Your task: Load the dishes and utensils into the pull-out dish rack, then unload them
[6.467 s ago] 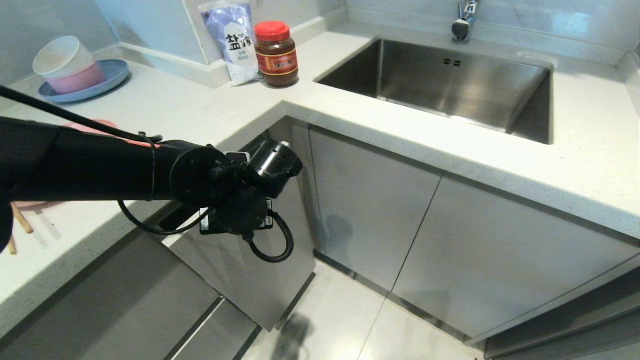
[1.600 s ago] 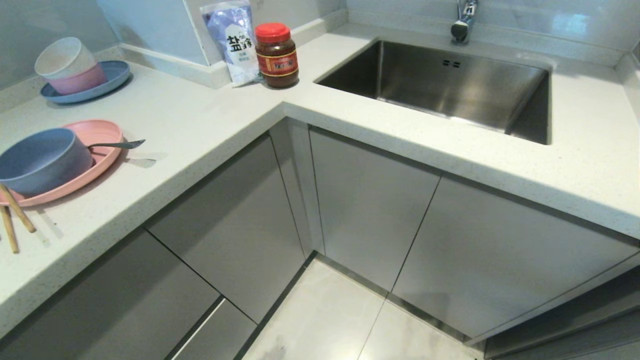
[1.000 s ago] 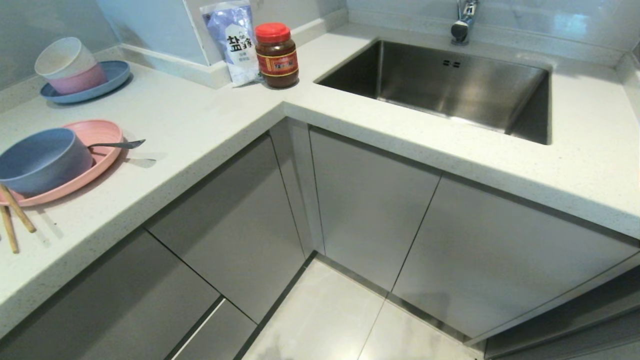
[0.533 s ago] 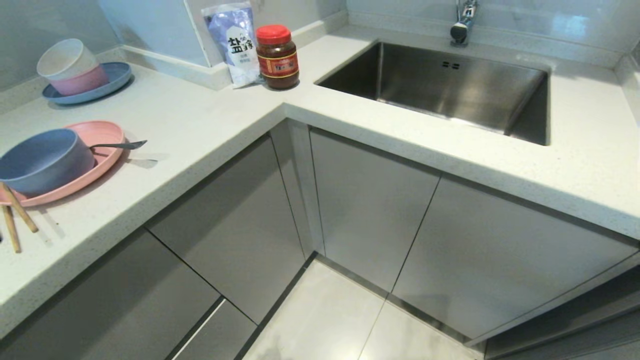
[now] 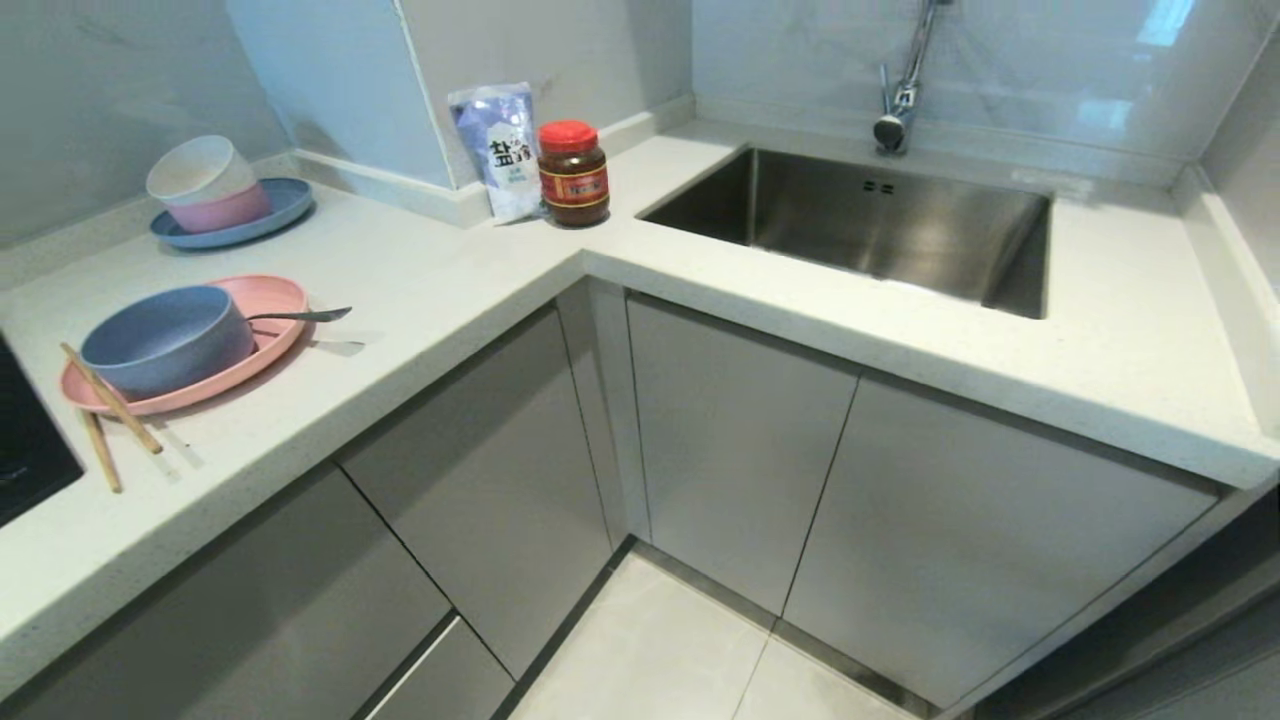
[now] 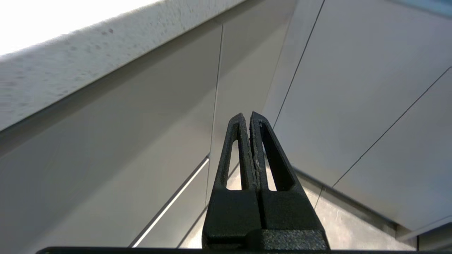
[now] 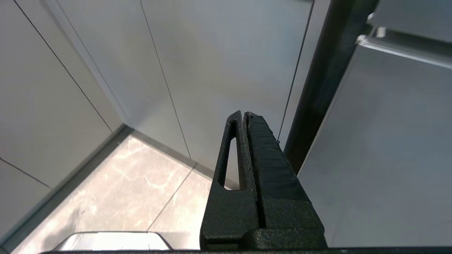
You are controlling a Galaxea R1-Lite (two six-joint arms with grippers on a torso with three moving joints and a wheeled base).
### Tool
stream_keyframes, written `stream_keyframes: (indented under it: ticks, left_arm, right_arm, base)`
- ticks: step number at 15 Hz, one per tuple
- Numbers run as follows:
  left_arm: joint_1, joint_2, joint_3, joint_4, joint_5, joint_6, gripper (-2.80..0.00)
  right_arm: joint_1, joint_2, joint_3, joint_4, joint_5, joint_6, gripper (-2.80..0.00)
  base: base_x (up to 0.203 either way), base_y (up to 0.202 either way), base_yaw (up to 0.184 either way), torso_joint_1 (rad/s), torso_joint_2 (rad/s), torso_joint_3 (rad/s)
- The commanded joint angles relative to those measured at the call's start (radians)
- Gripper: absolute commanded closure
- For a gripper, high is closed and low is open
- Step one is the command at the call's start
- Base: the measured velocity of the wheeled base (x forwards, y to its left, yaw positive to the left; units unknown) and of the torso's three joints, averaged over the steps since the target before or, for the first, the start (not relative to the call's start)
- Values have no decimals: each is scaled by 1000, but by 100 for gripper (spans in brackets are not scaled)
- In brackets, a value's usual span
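On the left counter lies the pink plate [image 5: 268, 300] with the blue-grey bowl [image 5: 165, 340] standing on it. The silver spoon [image 5: 305, 316] rests on the plate's right rim. Two wooden chopsticks [image 5: 112, 415] lean off the plate's front edge onto the counter. The pull-out dish rack is hidden; all cabinet fronts are closed. Neither arm shows in the head view. My left gripper [image 6: 248, 115] is shut and empty below the counter edge, facing the grey cabinet fronts. My right gripper [image 7: 243, 113] is shut and empty too, facing cabinet doors and floor.
Cream and pink bowls stacked on a blue plate [image 5: 275, 208] stand at the back left. A salt bag [image 5: 500, 150] and a red-lidded jar [image 5: 573, 172] stand in the corner. The steel sink [image 5: 880, 225] with its tap [image 5: 895, 110] is at the right. A black hob edge [image 5: 25, 440] is far left.
The whole head view has shifted: more of the wall and counter shows now, so the camera moved. The dishes and utensils lie as before. Six seconds ago the left arm was in view; it is gone.
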Motion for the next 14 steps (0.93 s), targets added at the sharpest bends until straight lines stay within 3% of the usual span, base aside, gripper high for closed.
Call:
stream_keyframes:
  ticks: [1,14]
  left_arm:
    - [0,1,26,-1,1,-1,0]
    - [0,1,26,-1,1,1,0]
  right_arm:
    - [0,-4,2,0,0,0,0]
    - [0,-4,2,-1,0,0,0]
  base:
    - [0,0,0,-2,3,202]
    - [0,0,0,2,2,203]
